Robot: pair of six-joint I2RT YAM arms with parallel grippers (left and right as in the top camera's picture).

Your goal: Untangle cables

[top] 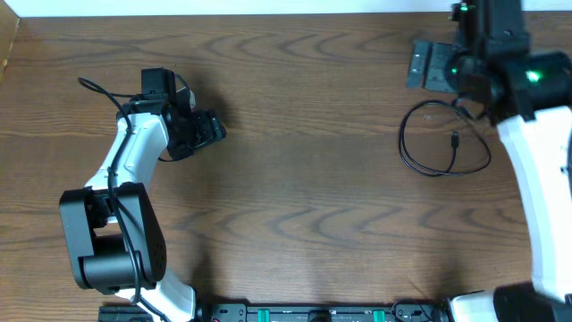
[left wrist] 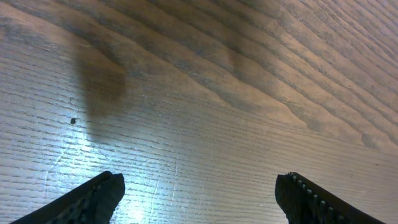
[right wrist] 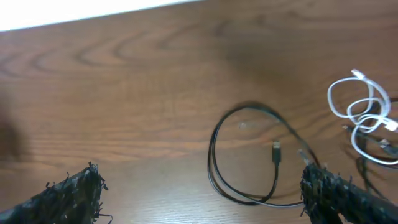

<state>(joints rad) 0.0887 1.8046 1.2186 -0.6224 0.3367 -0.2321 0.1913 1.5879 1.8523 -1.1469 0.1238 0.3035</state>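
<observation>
The left arm is bent sharply at the elbow, and the left end effector [left wrist: 199, 186] has its jaws apart, empty. The right arm stretches forward; the right end effector [right wrist: 202, 186] gapes wide, empty.

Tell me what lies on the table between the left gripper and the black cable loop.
Nothing: in the overhead view the stretch of table from the left gripper to the black cable loop is bare wood.

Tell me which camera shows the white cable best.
The right wrist view: the white cable lies in loose loops at its right edge. Overhead shows none of it, perhaps hidden under the right arm; the left wrist sees only tabletop.
</observation>
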